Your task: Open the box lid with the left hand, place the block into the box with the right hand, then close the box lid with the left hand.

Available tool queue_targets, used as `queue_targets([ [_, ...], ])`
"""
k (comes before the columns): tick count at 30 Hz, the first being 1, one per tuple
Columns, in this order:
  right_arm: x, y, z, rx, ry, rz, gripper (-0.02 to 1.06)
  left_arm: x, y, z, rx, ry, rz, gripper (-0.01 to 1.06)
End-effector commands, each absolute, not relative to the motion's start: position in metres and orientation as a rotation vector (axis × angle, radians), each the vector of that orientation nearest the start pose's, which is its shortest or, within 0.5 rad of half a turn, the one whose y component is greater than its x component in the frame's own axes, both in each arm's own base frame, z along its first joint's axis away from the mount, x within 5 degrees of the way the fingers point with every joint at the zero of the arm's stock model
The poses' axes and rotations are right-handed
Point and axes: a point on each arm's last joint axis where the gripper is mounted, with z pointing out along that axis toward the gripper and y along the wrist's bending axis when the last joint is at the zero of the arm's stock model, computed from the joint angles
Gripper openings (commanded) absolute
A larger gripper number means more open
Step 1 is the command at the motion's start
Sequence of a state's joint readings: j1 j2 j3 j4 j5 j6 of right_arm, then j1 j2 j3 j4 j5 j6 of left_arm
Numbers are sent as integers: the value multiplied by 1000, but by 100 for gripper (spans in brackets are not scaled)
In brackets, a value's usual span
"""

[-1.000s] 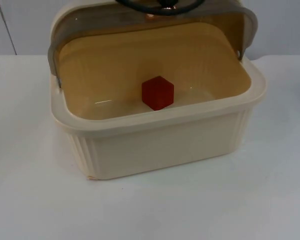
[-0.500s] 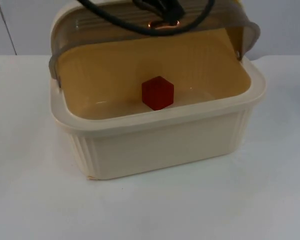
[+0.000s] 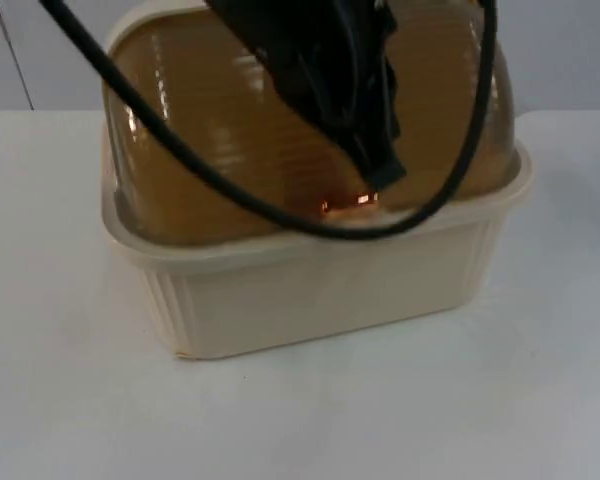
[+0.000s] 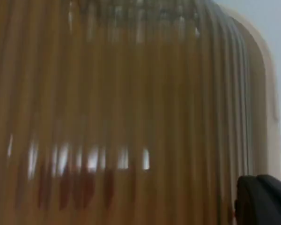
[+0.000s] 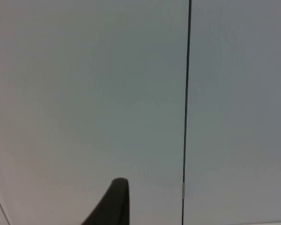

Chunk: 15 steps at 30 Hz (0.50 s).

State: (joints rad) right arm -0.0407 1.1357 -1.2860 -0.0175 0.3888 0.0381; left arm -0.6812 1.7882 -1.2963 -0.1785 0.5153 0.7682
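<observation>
The cream plastic box (image 3: pixel 320 290) stands mid-table. Its ribbed, translucent brown lid (image 3: pixel 200 130) lies down over the opening, the front edge at the box's front rim. My left gripper (image 3: pixel 378 180) reaches from the back across the lid and ends at that front edge, right of centre. In the left wrist view the lid (image 4: pixel 131 93) is very close, and the red block (image 4: pixel 75 187) shows through it as red smears inside the box. My right gripper (image 5: pixel 114 206) waits off to the side, facing the grey partition wall (image 5: pixel 84 93).
White table top (image 3: pixel 300 420) lies bare in front of the box and to both sides. The grey wall (image 3: pixel 570 50) stands right behind the box. A dark seam (image 5: pixel 186 93) runs down the wall.
The lid has swung forward and down from raised to covering the box. My left arm came forward with it. In the top view the red block is now hidden under lid and arm.
</observation>
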Motion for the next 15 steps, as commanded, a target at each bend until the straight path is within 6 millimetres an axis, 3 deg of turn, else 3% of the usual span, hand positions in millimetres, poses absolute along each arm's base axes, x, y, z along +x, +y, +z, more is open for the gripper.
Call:
queue_targets([
  [1,236,-9,472,51,1674,-20,99,297,-252,232,1577,1921,-74,0],
  [5,232,-9,474,50,1667,-20,99,288,-249,217,1768,1820,58,0],
  [9,231,-9,474,51,1667,-20,99,281,-251,211,1821,1786,76,0],
  [15,231,-9,474,52,1671,-18,99,267,-258,219,1889,1728,48,0],
])
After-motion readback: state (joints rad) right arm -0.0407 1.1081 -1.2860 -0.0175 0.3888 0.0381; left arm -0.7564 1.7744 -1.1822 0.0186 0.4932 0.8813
